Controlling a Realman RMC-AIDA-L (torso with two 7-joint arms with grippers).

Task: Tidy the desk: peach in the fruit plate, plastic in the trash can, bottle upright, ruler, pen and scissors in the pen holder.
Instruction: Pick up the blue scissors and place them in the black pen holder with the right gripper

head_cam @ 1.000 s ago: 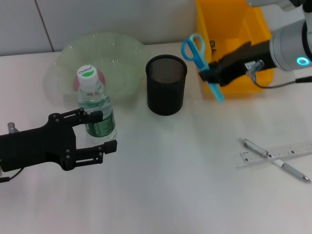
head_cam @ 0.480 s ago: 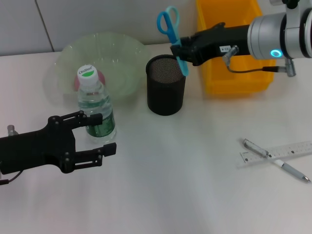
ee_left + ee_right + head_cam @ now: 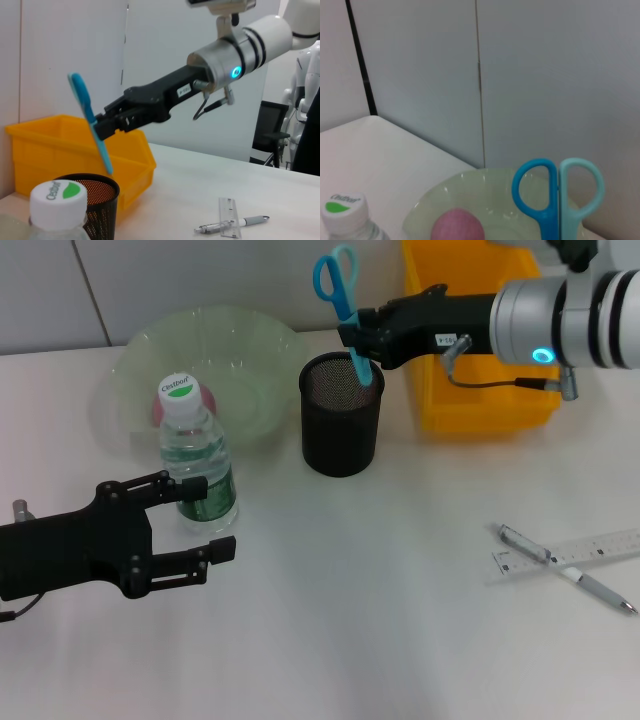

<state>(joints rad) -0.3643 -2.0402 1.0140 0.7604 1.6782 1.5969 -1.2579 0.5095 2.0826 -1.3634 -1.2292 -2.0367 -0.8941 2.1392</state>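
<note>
My right gripper (image 3: 358,337) is shut on the blue scissors (image 3: 340,300), holding them upright, handles up, with the blade tip at the mouth of the black mesh pen holder (image 3: 342,425). The left wrist view shows the scissors (image 3: 92,125) hanging just above the holder (image 3: 100,192). The bottle (image 3: 197,455) stands upright on the table, and my left gripper (image 3: 205,516) is open just in front of it. The peach (image 3: 158,410) lies in the clear fruit plate (image 3: 235,350). The pen (image 3: 565,568) and ruler (image 3: 575,548) lie crossed at the right. Plastic things are in view.
A yellow bin (image 3: 480,335) stands behind my right arm, right of the pen holder. The plate sits close behind the bottle. White table surface lies between the bottle and the pen and ruler.
My right gripper has carried the scissors left from in front of the yellow bin to above the pen holder and raised them slightly. My left gripper has stayed just in front of the bottle.
</note>
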